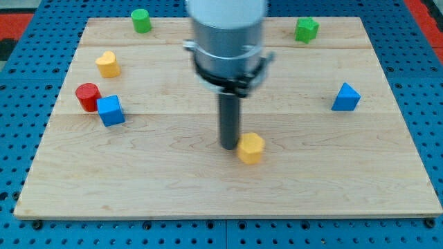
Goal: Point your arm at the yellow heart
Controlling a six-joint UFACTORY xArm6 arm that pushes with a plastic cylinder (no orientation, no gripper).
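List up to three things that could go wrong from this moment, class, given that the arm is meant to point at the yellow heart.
1. My tip rests beside a yellow block near the board's middle, not the yellow heart at the view's upper left; stopping here likely fails.
2. Any move rightward could shove that near block.
3. Sweeping toward the heart, the tip might clip the blue cube or red cylinder just below it.

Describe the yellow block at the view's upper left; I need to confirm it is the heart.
The yellow heart looks like a small solid, matte-painted block, standing upright on the wooden board near its upper-left corner. Its notched top suggests a heart. Nothing touches it; the red cylinder sits apart below it. My tip is far off, beside the other yellow block.
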